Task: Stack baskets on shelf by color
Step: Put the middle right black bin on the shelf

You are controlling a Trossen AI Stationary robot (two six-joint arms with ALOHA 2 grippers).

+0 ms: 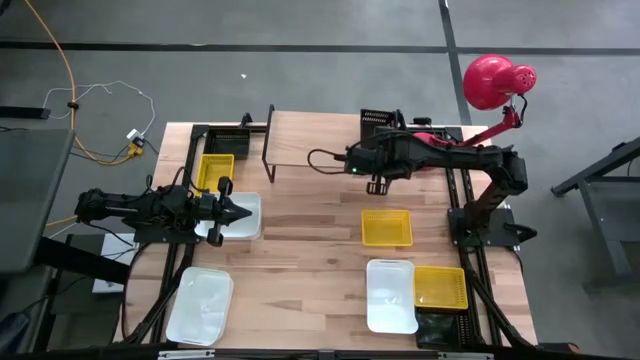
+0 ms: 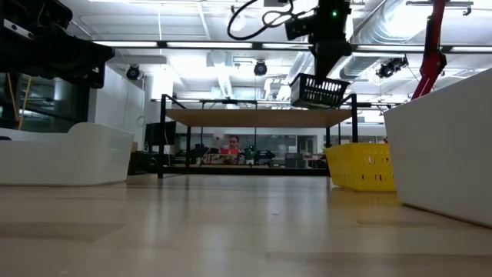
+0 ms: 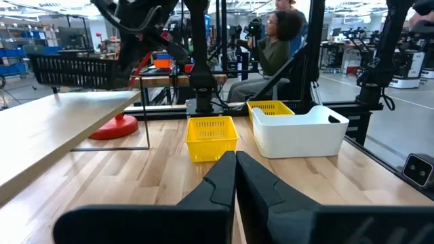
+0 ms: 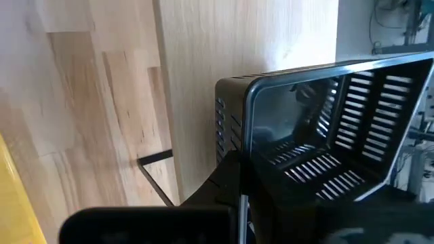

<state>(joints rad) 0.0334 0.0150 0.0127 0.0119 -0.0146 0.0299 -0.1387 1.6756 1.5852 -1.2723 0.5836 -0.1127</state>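
My right gripper (image 2: 332, 71) is shut on the black basket (image 2: 318, 91), which hangs above the shelf's light wood top (image 2: 254, 116). In the high view the black basket (image 1: 378, 120) sits over the far right part of the shelf (image 1: 320, 140). My left gripper (image 1: 238, 211) is shut and empty, hovering over a white basket (image 1: 240, 222) at the table's left. A yellow basket (image 1: 216, 170) lies left of the shelf. Another yellow basket (image 1: 386, 228) rests mid-table. A white basket (image 1: 391, 295) and a yellow basket (image 1: 440, 287) sit near right, and another white basket (image 1: 200, 305) near left. My right gripper pinches the black basket's rim (image 4: 239, 157) between its two fingers, at the top of one wall near a rounded corner. The fingers come from above, pointing down. The basket hangs below them, tilted and lifted clear of the shelf top (image 4: 203, 81).
A red lamp (image 1: 495, 80) stands off the table's far right corner, its base (image 3: 112, 127) beside the shelf. A dark object (image 1: 440, 330) lies at the near right edge. People sit in the room beyond the table. Bare wood shows between the shelf and the middle yellow basket.
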